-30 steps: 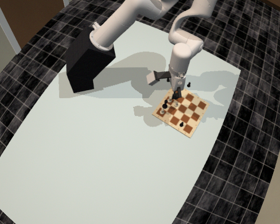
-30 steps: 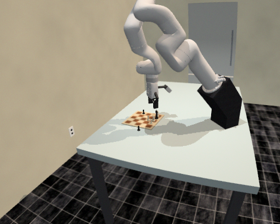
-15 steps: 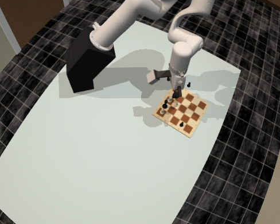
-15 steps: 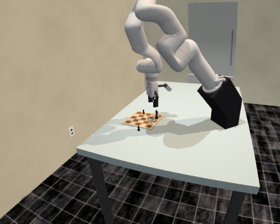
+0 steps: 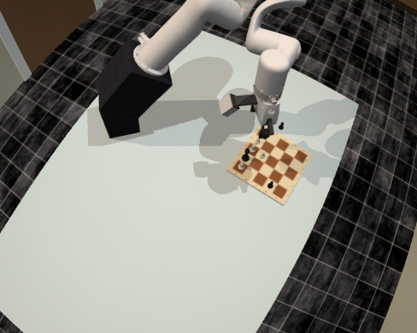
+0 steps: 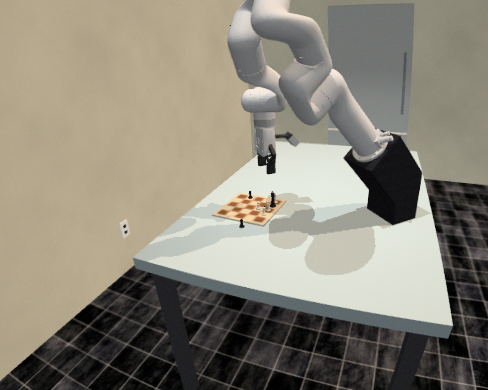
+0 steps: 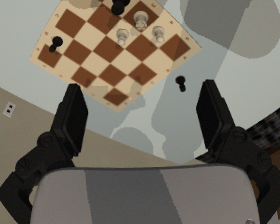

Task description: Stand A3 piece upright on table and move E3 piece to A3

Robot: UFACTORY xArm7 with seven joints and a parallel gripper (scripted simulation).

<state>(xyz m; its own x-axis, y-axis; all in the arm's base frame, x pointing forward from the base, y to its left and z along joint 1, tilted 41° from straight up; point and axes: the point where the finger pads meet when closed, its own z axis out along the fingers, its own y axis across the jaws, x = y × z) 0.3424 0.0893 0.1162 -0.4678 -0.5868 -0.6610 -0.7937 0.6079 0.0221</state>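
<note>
A small chessboard point(image 5: 291, 174) point(image 6: 231, 209) point(image 7: 103, 50) lies near the table's far right edge. A black pawn point(image 5: 280, 125) point(image 6: 242, 223) point(image 7: 180, 82) stands upright on the table just off the board's edge. On the board stand another black pawn point(image 5: 270, 184) point(image 6: 250, 194) point(image 7: 56, 42), a taller black piece point(image 5: 247, 154) point(image 6: 272, 198) point(image 7: 119, 1) and several white pieces, such as one point(image 5: 262, 154) point(image 7: 158, 32) near the middle. My gripper point(image 5: 265, 131) point(image 6: 267, 164) point(image 7: 141, 95) is open and empty. It hangs well above the board's edge, beside the pawn on the table. I cannot read the square labels.
The arm's black base block point(image 5: 127, 93) point(image 6: 394, 184) stands at the back of the pale table point(image 5: 114, 213) point(image 6: 334, 284). The table's edge runs close past the board. A tiled floor surrounds the table.
</note>
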